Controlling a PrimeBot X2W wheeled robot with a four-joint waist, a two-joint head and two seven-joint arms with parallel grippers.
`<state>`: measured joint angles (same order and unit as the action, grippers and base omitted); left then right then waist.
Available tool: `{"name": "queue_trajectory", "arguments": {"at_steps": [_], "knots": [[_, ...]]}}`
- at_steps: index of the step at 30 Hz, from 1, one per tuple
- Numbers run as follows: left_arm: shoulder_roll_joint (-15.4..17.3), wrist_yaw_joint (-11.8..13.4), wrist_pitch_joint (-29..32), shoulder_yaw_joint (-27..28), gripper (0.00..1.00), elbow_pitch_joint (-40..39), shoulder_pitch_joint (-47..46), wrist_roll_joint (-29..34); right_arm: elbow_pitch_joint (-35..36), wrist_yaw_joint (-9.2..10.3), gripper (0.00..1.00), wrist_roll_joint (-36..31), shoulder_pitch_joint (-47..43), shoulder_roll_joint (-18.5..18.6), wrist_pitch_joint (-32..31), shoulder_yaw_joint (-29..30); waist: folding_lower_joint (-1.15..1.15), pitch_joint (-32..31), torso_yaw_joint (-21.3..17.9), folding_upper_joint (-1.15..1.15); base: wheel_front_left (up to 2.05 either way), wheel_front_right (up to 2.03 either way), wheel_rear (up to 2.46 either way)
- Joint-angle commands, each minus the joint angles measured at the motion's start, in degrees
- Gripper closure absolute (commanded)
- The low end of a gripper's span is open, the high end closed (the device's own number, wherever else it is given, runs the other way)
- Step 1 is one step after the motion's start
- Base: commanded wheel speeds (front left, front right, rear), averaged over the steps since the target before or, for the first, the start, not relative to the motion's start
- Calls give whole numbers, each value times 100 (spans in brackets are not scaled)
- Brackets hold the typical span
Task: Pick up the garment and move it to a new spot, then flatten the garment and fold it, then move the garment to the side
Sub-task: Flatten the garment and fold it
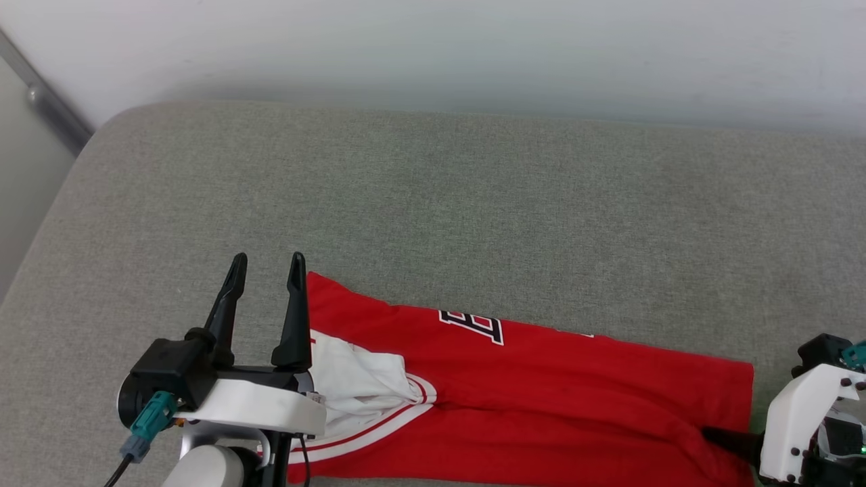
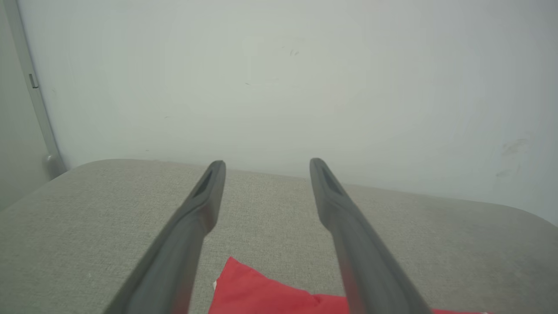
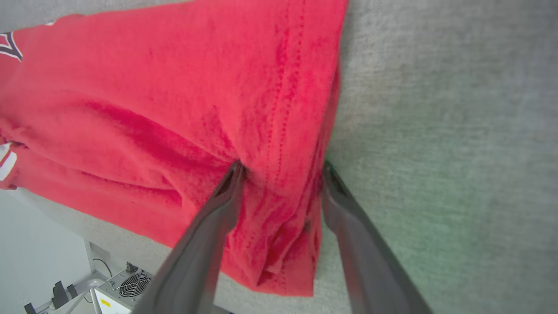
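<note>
Your red shirt point(image 1: 541, 392) lies stretched along the near edge of the grey cushion point(image 1: 433, 203); your right gripper point(image 3: 282, 165) is closing its fingers astride the bunched hem; left gripper point(image 1: 268, 257) hangs open over the opposite corner.

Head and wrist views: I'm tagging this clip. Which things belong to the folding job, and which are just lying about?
Job: shirt; left hand; right hand, astride the shirt's hem.
Lying about: grey cushion; wall; fan box.

wide grey cushion point(image 1: 433, 203) free beyond garment point(image 1: 541, 392); wall point(image 1: 433, 47) bounds far edge.
</note>
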<state>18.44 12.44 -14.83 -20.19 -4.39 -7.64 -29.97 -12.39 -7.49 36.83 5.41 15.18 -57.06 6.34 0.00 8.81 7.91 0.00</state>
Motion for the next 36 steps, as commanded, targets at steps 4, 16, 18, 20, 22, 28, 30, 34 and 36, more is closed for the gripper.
{"name": "queue_trajectory", "arguments": {"at_steps": [4, 16, 18, 20, 22, 28, 30, 34, 36], "knots": [[3, 17, -27, -18, 0, 49, -14, 27, -170, 0, 100, 162, 95, -29, 169, -318, 0, -87, -38, 0, 0, 0, 0], [187, 226, 152, -43, 0, 224, 424, 57, -11, 1, 100, 310, 88, 552, 519, -447, 0, -685, -385, 0, 0, 0, 0], [191, 258, 168, -43, 0, 217, 503, 34, -34, 1, 100, 259, -11, 608, 549, -302, 0, -767, -456, 0, 0, 0, 0], [206, 283, 180, -37, 0, 202, 560, 22, -72, 1, 100, 238, -89, 688, 538, -68, 0, -815, -511, 0, 0, 0, 0], [210, 315, 204, -46, 0, 171, 610, 19, -99, 1, 100, 208, -175, 771, 542, 182, 0, -856, -552, 0, 0, 0, 0], [260, 292, 220, -51, 0, 163, 659, 4, -109, 1, 100, 125, -279, 786, 409, 995, 0, -914, -606, 0, 0, 0, 0], [265, 290, 207, -47, 0, 174, 673, -8, -87, 0, 100, 267, -196, 582, 189, 1181, 0, -922, -617, 0, 0, 0, 0], [245, 323, 241, -82, 0, 158, 706, 0, -28, 0, 100, 745, -11, -31, -464, 1412, 0, -940, -604, 0, 0, 0, 0], [244, 338, 249, -79, 0, 155, 711, -25, 11, 0, 100, 1167, 144, -513, -764, 1522, 0, -940, -585, 0, 0, 0, 0]]}}
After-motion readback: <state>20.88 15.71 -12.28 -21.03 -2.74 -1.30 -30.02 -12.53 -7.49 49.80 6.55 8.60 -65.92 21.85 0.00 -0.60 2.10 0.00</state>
